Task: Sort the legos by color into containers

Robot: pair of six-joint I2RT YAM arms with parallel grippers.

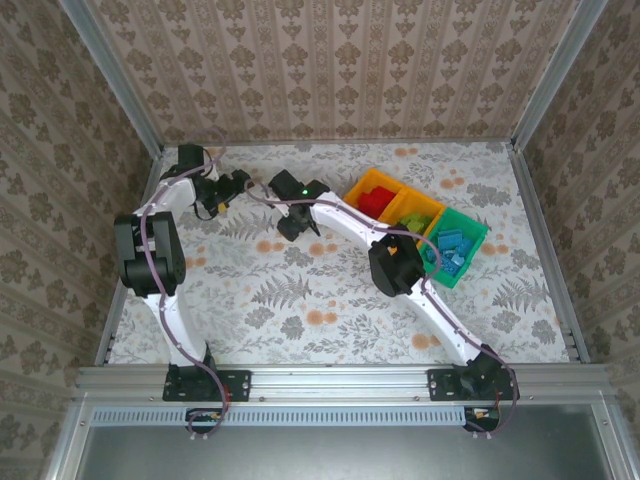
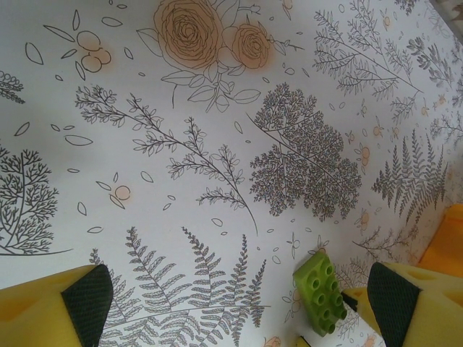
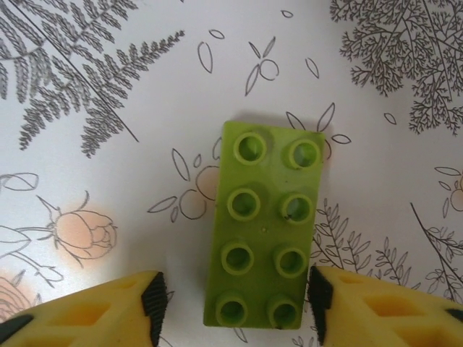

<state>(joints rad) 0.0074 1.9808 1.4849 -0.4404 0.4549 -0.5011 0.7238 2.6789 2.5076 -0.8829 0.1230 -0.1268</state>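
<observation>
Black pads (image 3: pixel 154 303) of the right gripper (image 3: pixel 235 303) stand on either side of the near end of a lime green 2x4 lego brick (image 3: pixel 264 224). One pad is at, or nearly at, the brick's long side. The other is apart from it, with a strip of printed tablecloth (image 3: pixel 108 181) showing between. So the jaws straddle the brick at middling width and, as I read it, do not yet clamp it. The brick lies flat on the cloth, studs up.

In the top view the right gripper (image 1: pixel 290 225) reaches down near the middle of the table. The left gripper (image 2: pixel 239 307) hovers just beside it, its fingers (image 2: pixel 87 303) spread wide with nothing between them. Its camera catches the same lime brick (image 2: pixel 322 293) lying on the cloth.

Further right sit three joined bins:
- An orange bin (image 1: pixel 360 186) holds red bricks (image 1: pixel 375 202).
- The middle orange bin (image 1: pixel 424 199) holds lime bricks (image 1: pixel 414 221).
- The green bin (image 1: pixel 472 255) holds light blue bricks (image 1: pixel 450 247).

Judging by how full the bins are, sorting is nearly done. This lime brick looks like one of the last loose ones. It is not yet gripped, and it has to be lifted and dropped into the middle bin.
</observation>
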